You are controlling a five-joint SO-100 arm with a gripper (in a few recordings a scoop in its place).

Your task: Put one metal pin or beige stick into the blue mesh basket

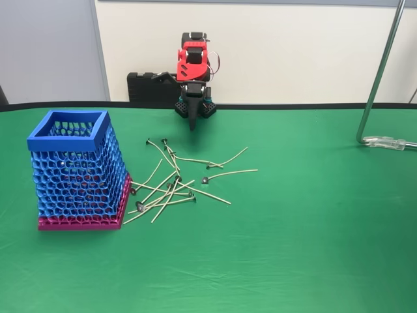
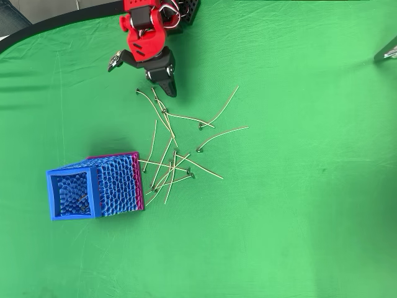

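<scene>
Blue mesh basket near left; beige sticks strewn nearer than claw, pressed together, gripping nothing, pointing down.

My arm is smooth red plastic with a slight sheen, and my pincer is matt black plastic. The table under me wears green cloth, matt and felt-like. The blue mesh basket looks like printed plastic, honeycombed, on a magenta base. The sticks are pale, dull beige, some tipped with small dark metal discs. A shiny metal pole stands at the fixed view's right.
</scene>
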